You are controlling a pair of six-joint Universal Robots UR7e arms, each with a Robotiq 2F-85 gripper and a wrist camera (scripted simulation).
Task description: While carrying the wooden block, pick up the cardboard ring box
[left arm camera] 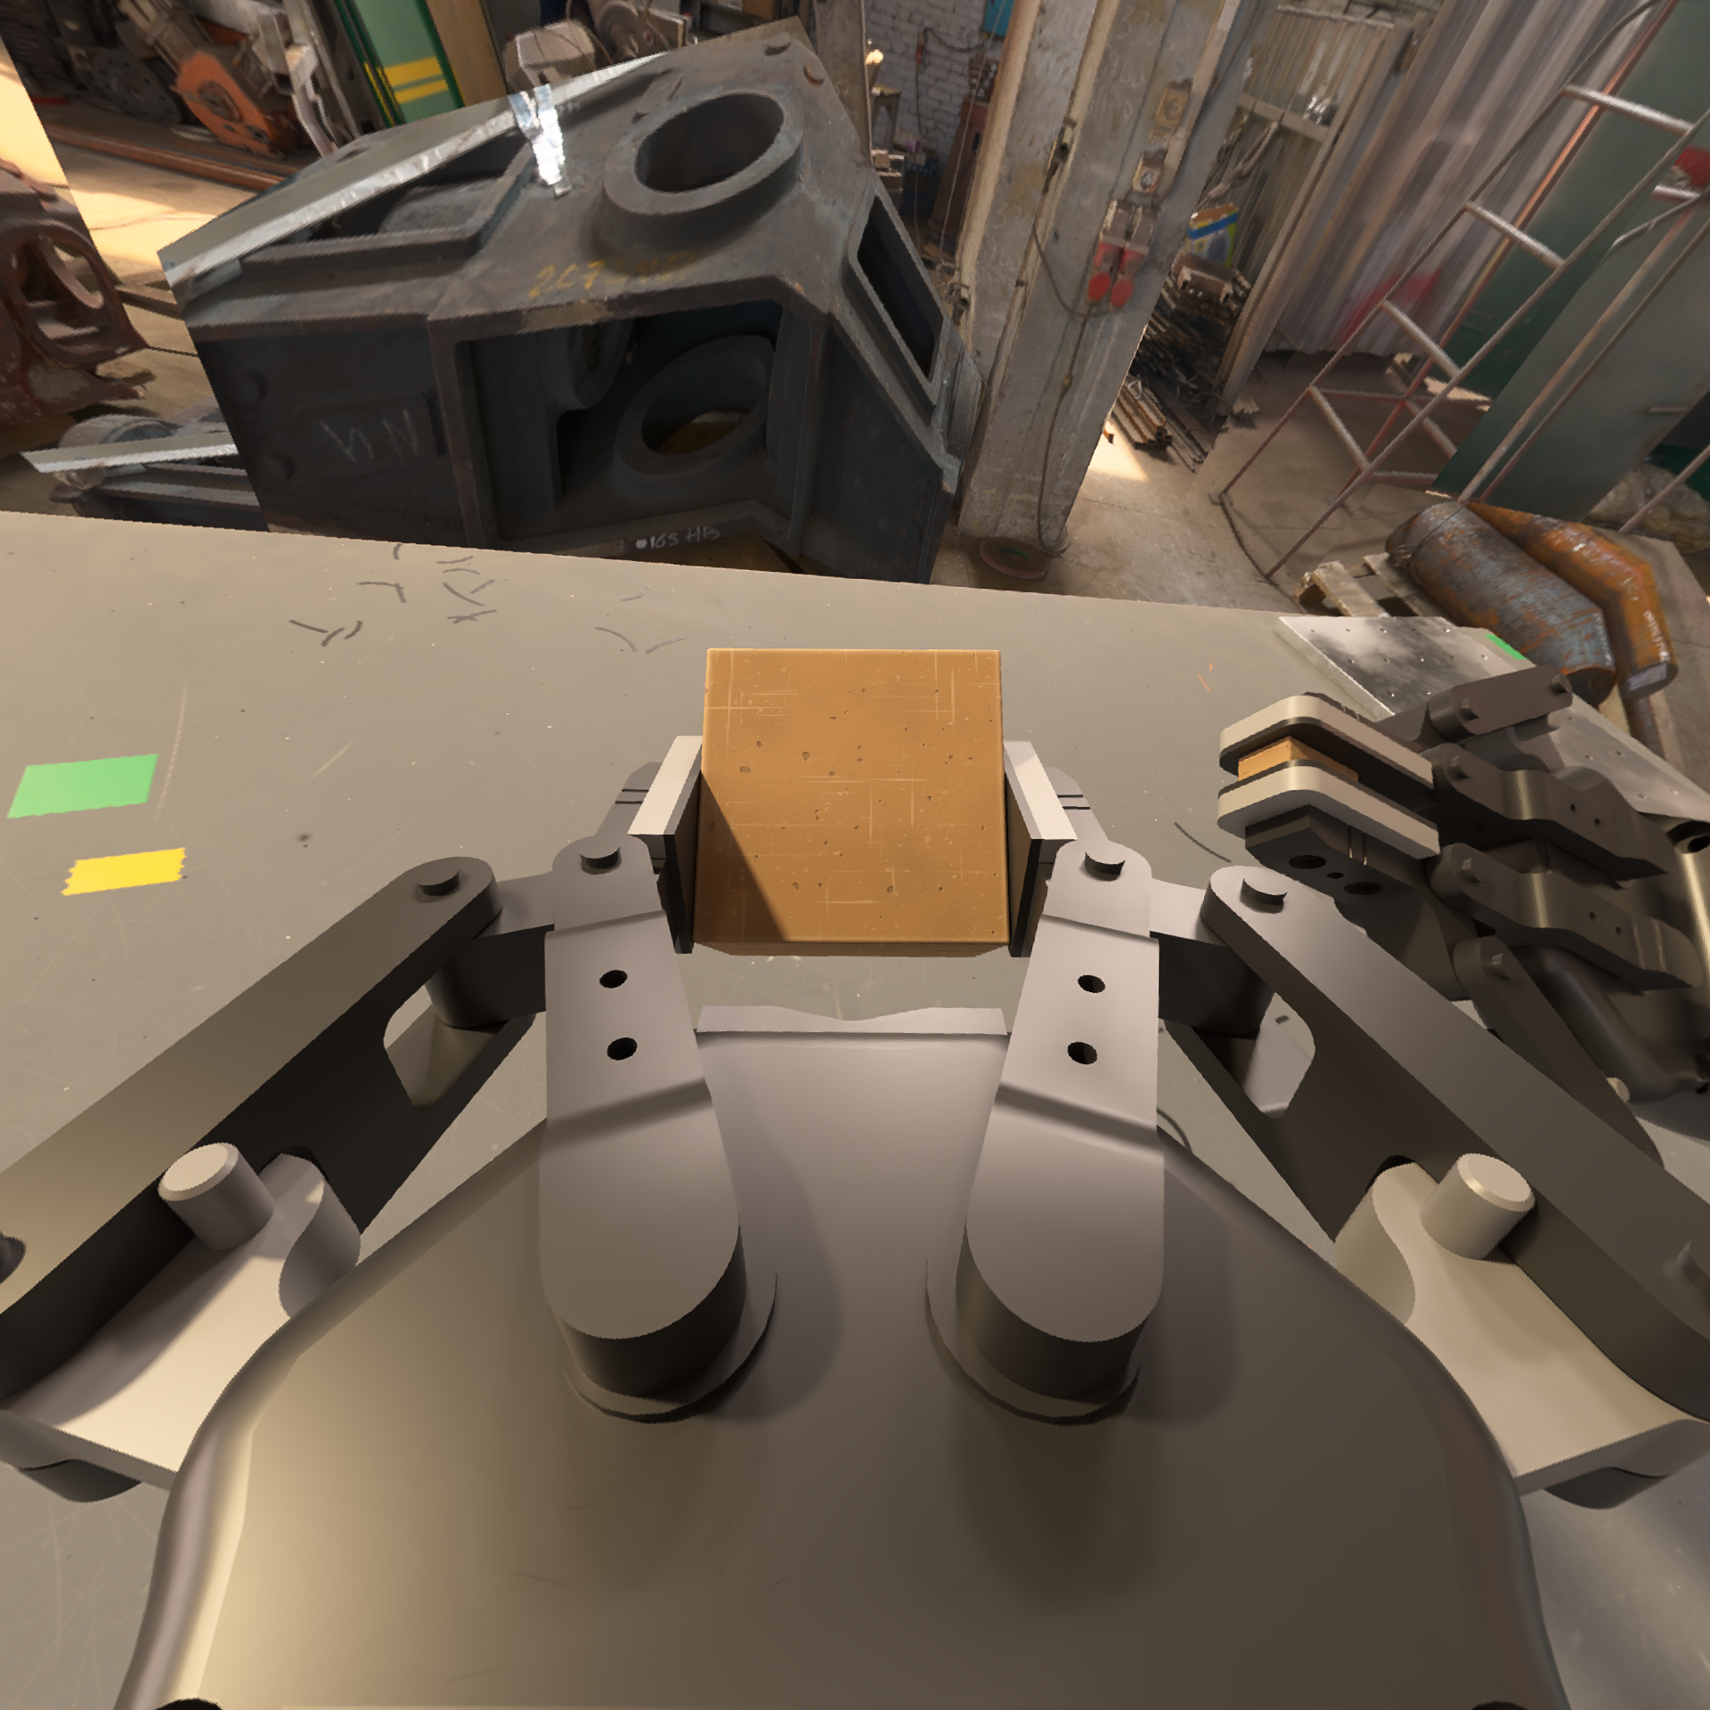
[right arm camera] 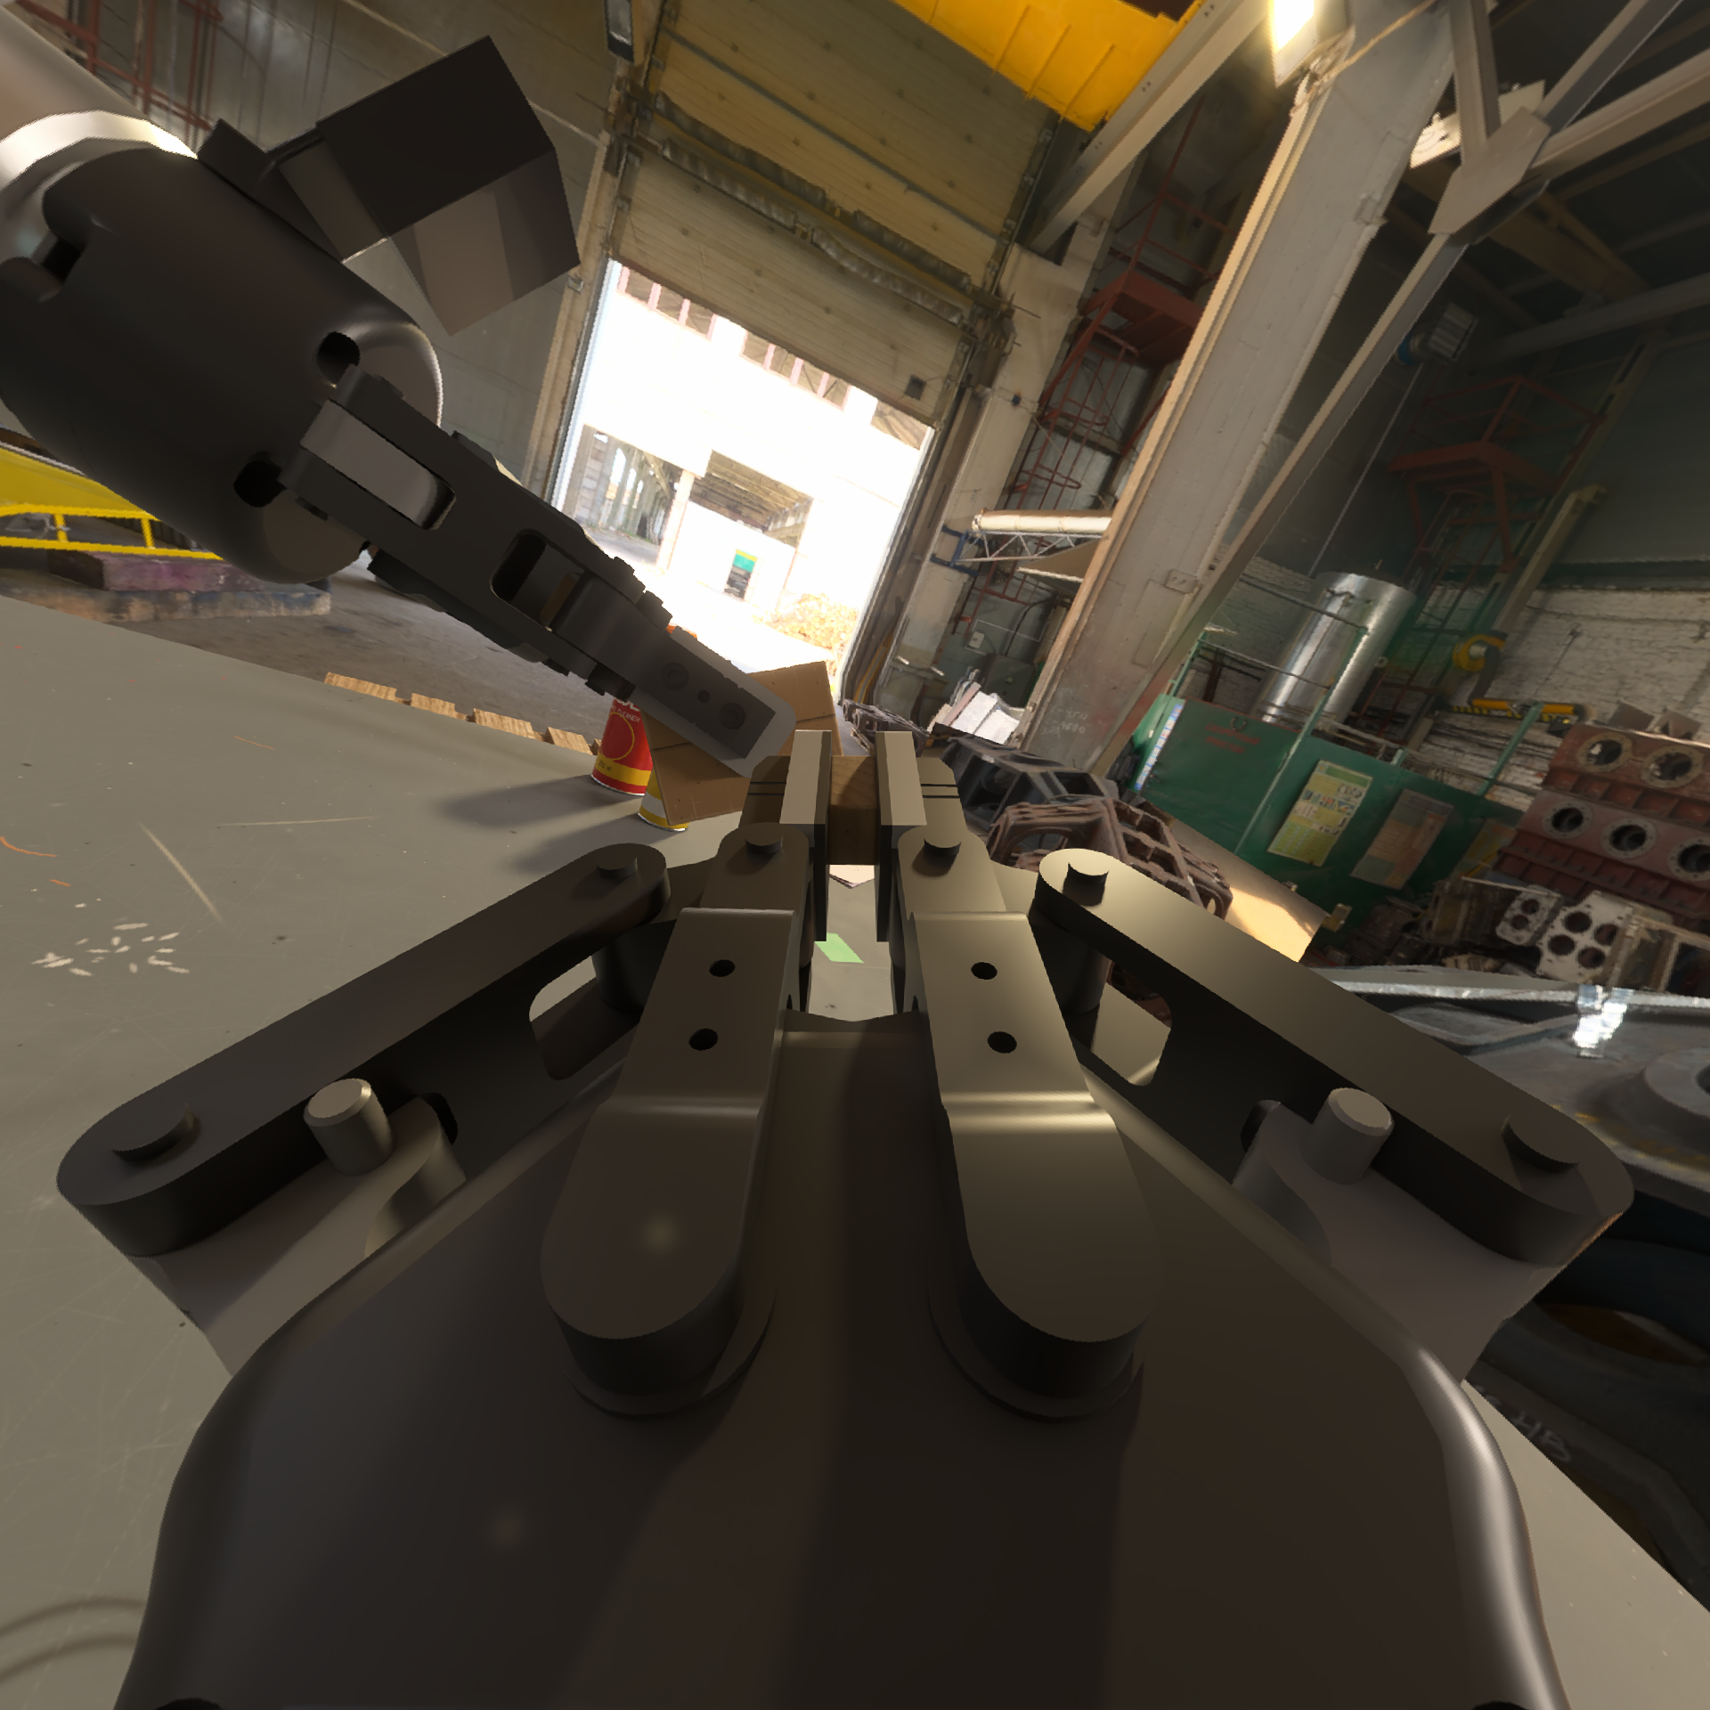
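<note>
My left gripper (left arm camera: 851,786) is shut on the cardboard ring box (left arm camera: 851,805), a brown speckled cube gripped by its two sides and seemingly held just above the grey table (left arm camera: 370,703). My right gripper (right arm camera: 847,777) is shut on the wooden block (right arm camera: 851,819), a thin brown piece between its pads. In the left wrist view the right gripper (left arm camera: 1295,786) hangs close to the right of the box, turned sideways, with the wooden block (left arm camera: 1263,763) showing between its pads. In the right wrist view the left gripper's finger (right arm camera: 703,699) crosses the upper left, with the box (right arm camera: 694,786) behind it.
A green patch (left arm camera: 83,785) and a yellow patch (left arm camera: 125,870) mark the table at the left. A metal plate (left arm camera: 1388,657) lies at the far right corner. A red can (right arm camera: 622,751) and a row of wooden slats (right arm camera: 463,708) stand past the left gripper.
</note>
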